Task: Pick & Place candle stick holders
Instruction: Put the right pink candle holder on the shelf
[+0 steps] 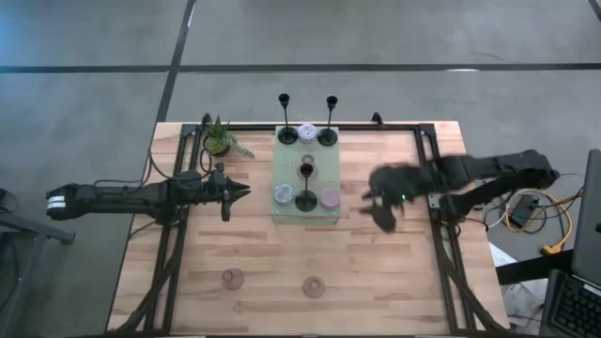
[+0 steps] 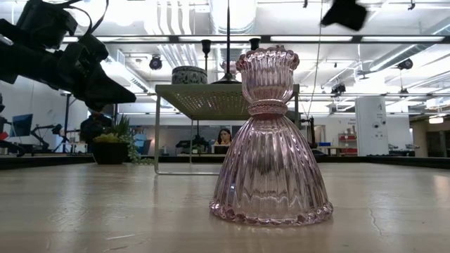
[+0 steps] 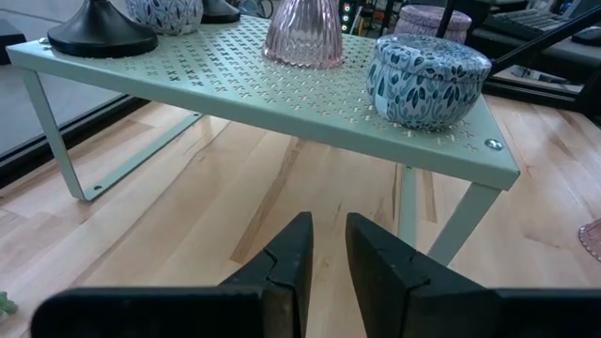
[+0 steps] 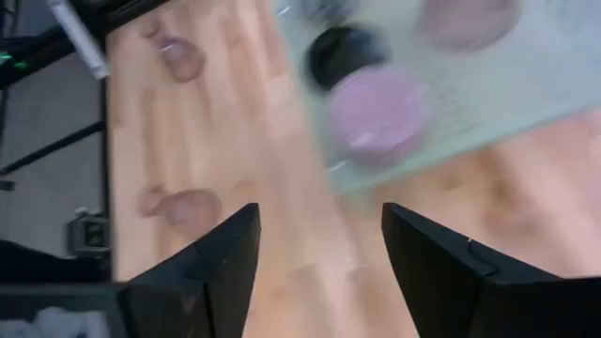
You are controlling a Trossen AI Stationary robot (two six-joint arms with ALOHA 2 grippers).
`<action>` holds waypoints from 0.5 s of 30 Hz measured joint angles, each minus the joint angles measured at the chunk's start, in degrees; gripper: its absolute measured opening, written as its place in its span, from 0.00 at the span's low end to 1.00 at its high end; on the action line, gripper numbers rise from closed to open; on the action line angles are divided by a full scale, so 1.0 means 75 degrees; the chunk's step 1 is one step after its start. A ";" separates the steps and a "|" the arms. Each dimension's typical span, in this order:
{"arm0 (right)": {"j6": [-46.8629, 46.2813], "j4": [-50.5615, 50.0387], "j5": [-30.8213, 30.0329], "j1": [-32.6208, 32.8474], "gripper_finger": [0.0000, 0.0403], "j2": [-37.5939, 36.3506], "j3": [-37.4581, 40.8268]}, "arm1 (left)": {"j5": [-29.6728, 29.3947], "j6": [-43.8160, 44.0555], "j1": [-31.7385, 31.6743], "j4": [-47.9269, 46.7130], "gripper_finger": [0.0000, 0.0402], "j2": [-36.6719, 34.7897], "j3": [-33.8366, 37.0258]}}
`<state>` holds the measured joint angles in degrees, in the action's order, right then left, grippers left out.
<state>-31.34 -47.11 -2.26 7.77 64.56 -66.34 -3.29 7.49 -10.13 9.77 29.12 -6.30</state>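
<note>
A pale green perforated shelf [image 1: 305,214] stands mid-table on thin legs. On it stand three black stemmed candlesticks [image 1: 306,192], a ribbed pink glass holder [image 3: 302,33] and small round cups, one blue-patterned [image 3: 427,80], one pink [image 4: 376,113]. Two more pink glass holders [image 1: 232,278] [image 1: 313,287] stand on their bases on the table's near part; one fills the low view [image 2: 271,140]. My left gripper [image 1: 239,191] [image 3: 329,268] is slightly open and empty, left of the shelf. My right gripper [image 1: 377,205] [image 4: 319,253] is open and empty, right of the shelf.
A small green potted plant [image 1: 219,139] stands at the far left of the table, beside the shelf. A black frame [image 1: 427,169] runs around the tabletop. Bare wood lies between the shelf and the two near glass holders. Cables [image 1: 526,211] lie off the right edge.
</note>
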 joint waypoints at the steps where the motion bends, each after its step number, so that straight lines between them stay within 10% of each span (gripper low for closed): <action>1: -0.0480 0.0122 -0.0369 0.0581 0.52 -0.0058 0.0135 | 0.0000 0.0000 -0.0001 -0.0001 0.18 0.0000 0.0001; 9: -0.2066 0.1400 -0.4187 0.4170 0.46 0.0685 0.0970 | 0.0000 0.0000 0.0000 -0.0017 0.18 0.0000 0.0002; 15: -0.2078 0.2152 -0.4711 0.4937 0.44 0.1975 0.1244 | 0.0003 0.0000 -0.0003 -0.0065 0.18 0.0000 0.0002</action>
<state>-46.93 -30.97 -37.59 44.79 79.37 -57.00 -3.27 7.49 -10.15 9.28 29.12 -6.28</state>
